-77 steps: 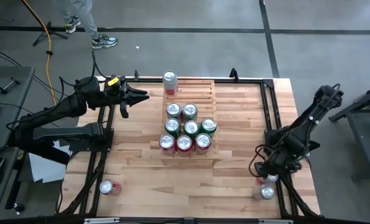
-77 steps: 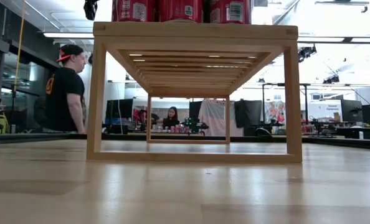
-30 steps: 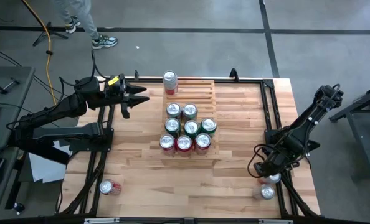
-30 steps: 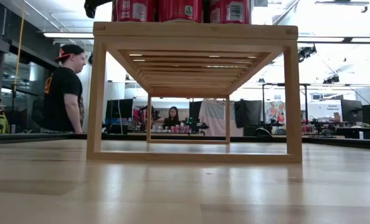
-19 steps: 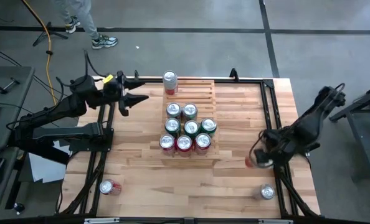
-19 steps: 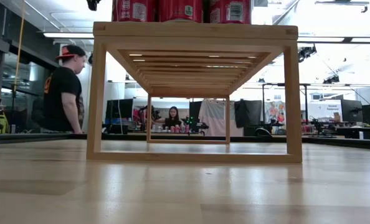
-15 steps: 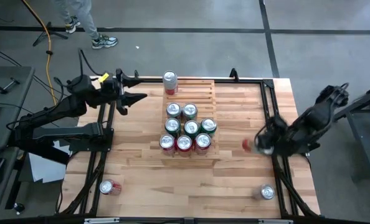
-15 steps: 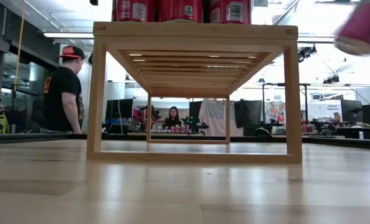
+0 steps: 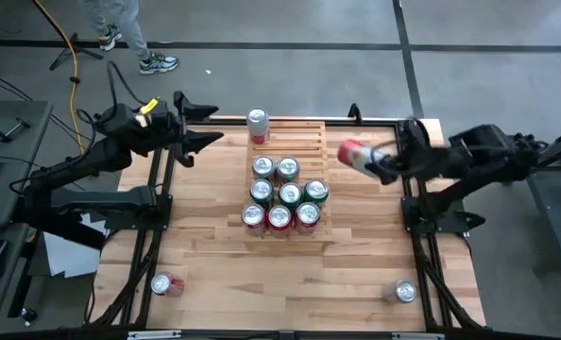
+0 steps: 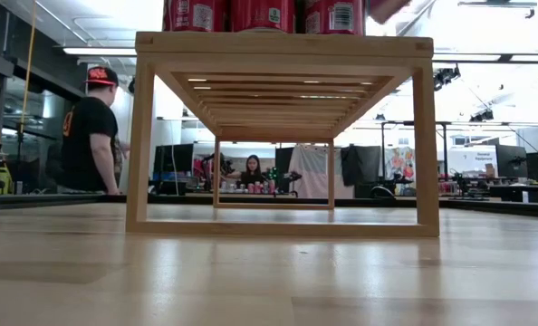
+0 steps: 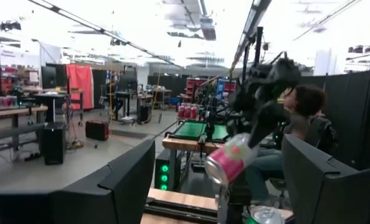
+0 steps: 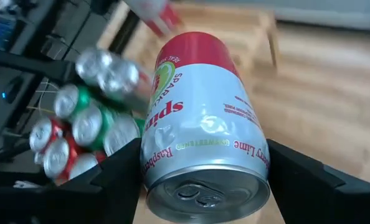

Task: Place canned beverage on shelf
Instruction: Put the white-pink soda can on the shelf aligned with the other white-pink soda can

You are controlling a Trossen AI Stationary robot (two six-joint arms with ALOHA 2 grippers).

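My right gripper (image 9: pixel 379 162) is shut on a red-and-white can (image 9: pixel 354 153) in the air, just right of the shelf (image 9: pixel 311 142). The shelf is a pale slatted rack that carries several red and green cans (image 9: pixel 282 194), with one more can (image 9: pixel 258 121) at its far left corner. The held can fills the right wrist view (image 12: pixel 203 124) and shows in the left wrist view (image 11: pixel 233 157). My left gripper (image 9: pixel 205 126) is open and empty, raised at the table's far left, pointing toward the shelf. In the low view the shelf's frame (image 10: pixel 283 45) and the bottoms of the cans show. My right gripper pinches the can's side walls (image 12: pixel 149 155) between its two fingers, near the tab end (image 12: pixel 203 196), which faces the wrist. The fingers come slanting down from the table's right and lie along the can. The can is tipped at a slant, lifted clear of the table.
Two loose cans lie on the table, one at the near left (image 9: pixel 162 283) and one at the near right (image 9: pixel 405 293). The shelf's far tiers (image 9: pixel 295 140) are bare slats. A person (image 10: pixel 90 127) stands beyond the table's far left.
My right gripper has lifted the can off the table's near right corner and swung it up, toward the far edge and left, close to the shelf; the can has tipped to a slant. My left gripper has risen a little.
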